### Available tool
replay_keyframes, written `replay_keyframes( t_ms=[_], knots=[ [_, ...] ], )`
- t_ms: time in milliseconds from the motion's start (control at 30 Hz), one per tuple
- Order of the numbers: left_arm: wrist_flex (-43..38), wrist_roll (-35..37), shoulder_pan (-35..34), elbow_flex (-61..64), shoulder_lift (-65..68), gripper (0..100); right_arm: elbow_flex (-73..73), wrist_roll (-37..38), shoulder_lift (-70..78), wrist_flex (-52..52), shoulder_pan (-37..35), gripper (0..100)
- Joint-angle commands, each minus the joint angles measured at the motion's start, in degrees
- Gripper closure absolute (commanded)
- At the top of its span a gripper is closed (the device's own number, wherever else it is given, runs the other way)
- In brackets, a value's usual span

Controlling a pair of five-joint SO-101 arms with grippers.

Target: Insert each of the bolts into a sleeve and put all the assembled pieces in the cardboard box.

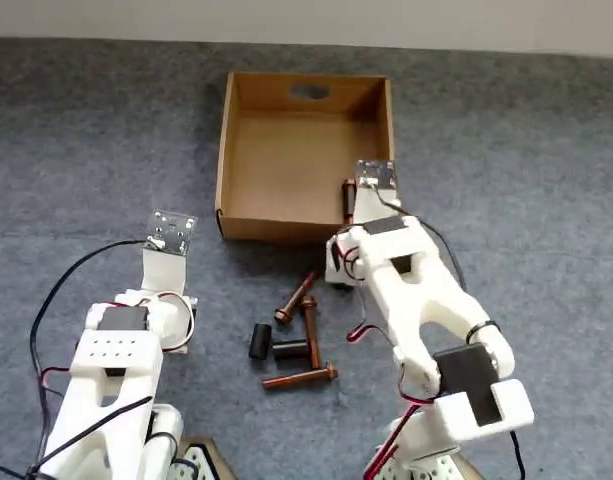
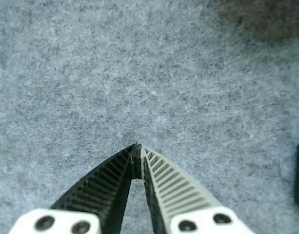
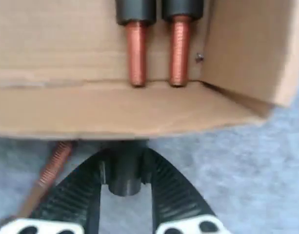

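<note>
Right pincer (image 3: 126,158) clenched on a black cylindrical sleeve (image 3: 124,181), just outside the near wall of the brown cardboard box (image 3: 139,109). Left pincer (image 2: 138,148) closed, empty, above grey carpet (image 2: 139,73).

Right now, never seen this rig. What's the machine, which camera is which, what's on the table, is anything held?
Two small white robot arms sit side by side on a grey carpeted table. The wide picture looks down from a fixed overhead camera. The other two come from a camera on each arm's wrist, looking along its claw. The left claw is shut and empty over bare carpet. The right claw grips a black sleeve just outside the cardboard box. Two finished pieces, bolts pushed into sleeves, lie inside the box. Loose bolts and spare sleeves lie between the arms.
</note>
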Motion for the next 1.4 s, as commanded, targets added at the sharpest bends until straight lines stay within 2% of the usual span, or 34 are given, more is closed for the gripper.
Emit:
replay_keyframes(
  t_ms=[0,100,300,500,767,933,1000,1233,1367],
  knots=[
    [-0.8,-0.4,0.7,-0.3,0.0,99,0.7,5.0,-5.4,3.5,3.3,99.4],
    [-0.8,-0.4,0.7,-0.3,0.0,99,3.7,8.9,-11.9,5.6,5.8,99.4],
    [-0.8,-0.4,0.7,-0.3,0.0,99,14.8,25.4,-22.0,5.5,12.5,99.4],
    [-0.8,-0.4,0.7,-0.3,0.0,99,21.5,35.5,-23.6,5.8,17.3,98.8],
    [-0.8,-0.4,0.7,-0.3,0.0,99,23.1,35.8,-23.3,5.9,17.3,97.7],
    [-0.8,-0.4,0.7,-0.3,0.0,99,22.9,36.0,-23.3,5.9,17.2,79.7],
    [-0.8,-0.4,0.7,-0.3,0.0,99,22.9,36.0,-23.3,5.8,17.2,76.1],
    [-0.8,-0.4,0.7,-0.3,0.0,99,22.8,36.1,-23.3,5.4,17.2,80.4],
    [-0.8,-0.4,0.7,-0.3,0.0,99,23.8,36.1,-23.2,1.2,17.1,80.7]
  ],
)
